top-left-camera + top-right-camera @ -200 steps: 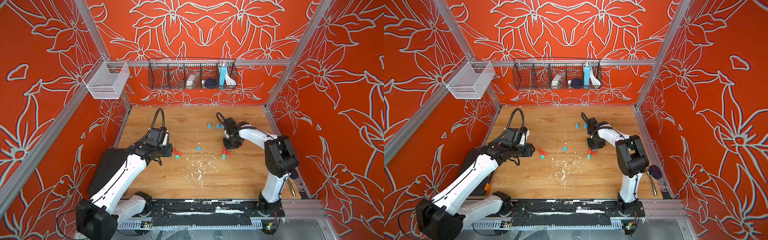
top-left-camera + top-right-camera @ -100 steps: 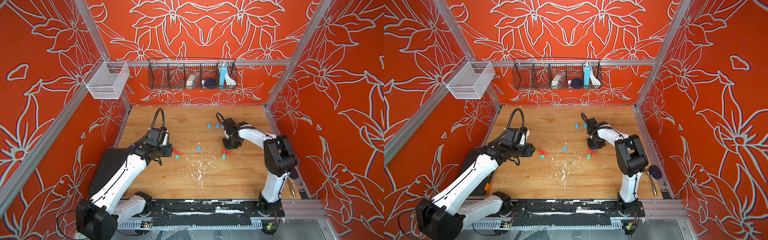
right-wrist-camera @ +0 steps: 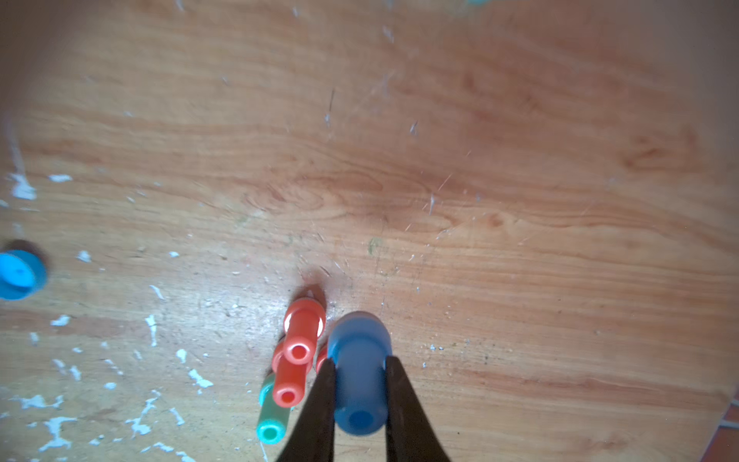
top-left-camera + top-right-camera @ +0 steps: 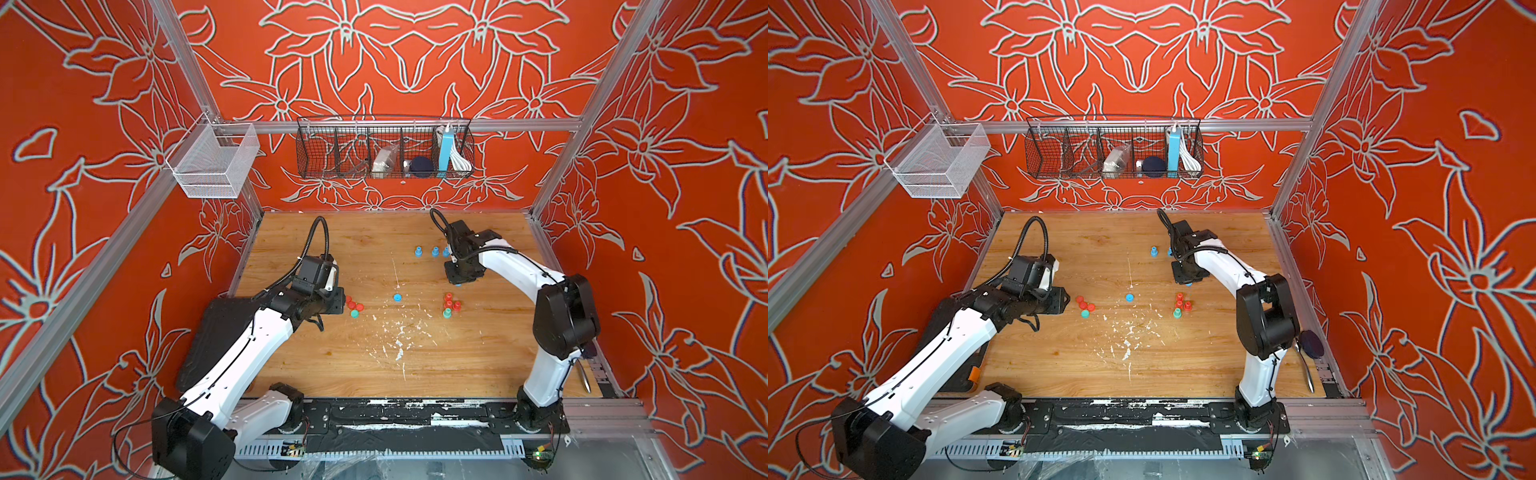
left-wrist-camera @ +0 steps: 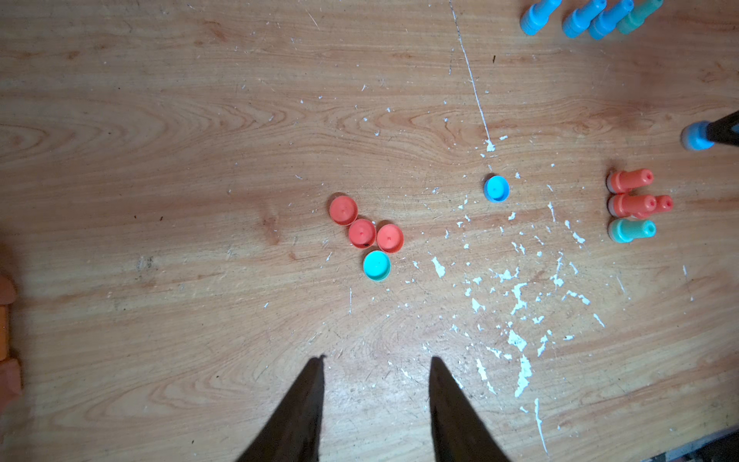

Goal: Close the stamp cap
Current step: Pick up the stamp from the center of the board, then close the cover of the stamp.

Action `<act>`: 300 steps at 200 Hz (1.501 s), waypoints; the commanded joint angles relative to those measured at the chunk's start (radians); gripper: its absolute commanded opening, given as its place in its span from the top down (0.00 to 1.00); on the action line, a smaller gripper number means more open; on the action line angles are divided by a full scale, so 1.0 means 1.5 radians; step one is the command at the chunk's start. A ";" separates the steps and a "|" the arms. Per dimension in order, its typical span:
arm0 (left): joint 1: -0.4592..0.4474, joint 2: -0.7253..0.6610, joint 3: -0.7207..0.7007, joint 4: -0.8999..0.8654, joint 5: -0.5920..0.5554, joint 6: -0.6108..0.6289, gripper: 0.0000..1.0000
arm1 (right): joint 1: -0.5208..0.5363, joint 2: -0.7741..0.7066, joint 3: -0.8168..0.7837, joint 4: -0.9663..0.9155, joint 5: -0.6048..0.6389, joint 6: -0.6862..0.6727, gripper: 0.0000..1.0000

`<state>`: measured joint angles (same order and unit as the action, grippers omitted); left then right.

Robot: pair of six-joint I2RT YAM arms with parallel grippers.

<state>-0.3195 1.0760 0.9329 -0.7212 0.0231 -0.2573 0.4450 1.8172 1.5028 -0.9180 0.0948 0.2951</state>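
We count five loose caps on the wooden table (image 4: 374, 365). Three red caps (image 5: 362, 233) touch in a cluster, one teal cap (image 5: 376, 265) sits just beside them, and one blue cap (image 4: 397, 297) lies alone near the middle of the frame in both top views. We count nine stamps. Three red stamps (image 5: 632, 205) and one teal stamp (image 5: 630, 231) stand bunched right of centre. Higher in the frame is a row of three blue stamps (image 5: 582, 18) with a second teal stamp (image 5: 638, 16), partly behind the right arm in the top views. The last is the held blue stamp (image 3: 360, 400). The right gripper (image 3: 360, 360) pinches it by the neck, just above the red bunch and well apart from the blue cap. The left gripper (image 5: 376, 358) is spread with nothing between its fingers, just left of the red caps.
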 commanded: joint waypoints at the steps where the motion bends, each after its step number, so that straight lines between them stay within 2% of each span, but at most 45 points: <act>1: 0.006 -0.004 -0.002 -0.006 -0.003 0.011 0.56 | 0.022 -0.021 0.047 -0.052 0.033 -0.004 0.83; 42: 0.006 -0.004 -0.001 -0.005 -0.002 0.011 0.57 | 0.085 0.015 0.129 -0.081 0.026 0.008 0.84; 122: 0.005 -0.005 -0.001 -0.005 -0.002 0.012 0.57 | 0.196 0.198 0.324 -0.163 0.007 0.009 0.85; 219: 0.006 -0.006 -0.003 -0.005 0.001 0.012 0.57 | 0.245 0.314 0.404 -0.165 -0.036 0.026 0.86; 300: 0.005 -0.005 -0.003 -0.004 0.001 0.011 0.56 | 0.253 0.337 0.405 -0.156 -0.048 0.028 0.87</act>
<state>-0.3195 1.0760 0.9329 -0.7212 0.0235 -0.2573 0.8192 2.3119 2.0857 -1.1408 0.0296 0.3237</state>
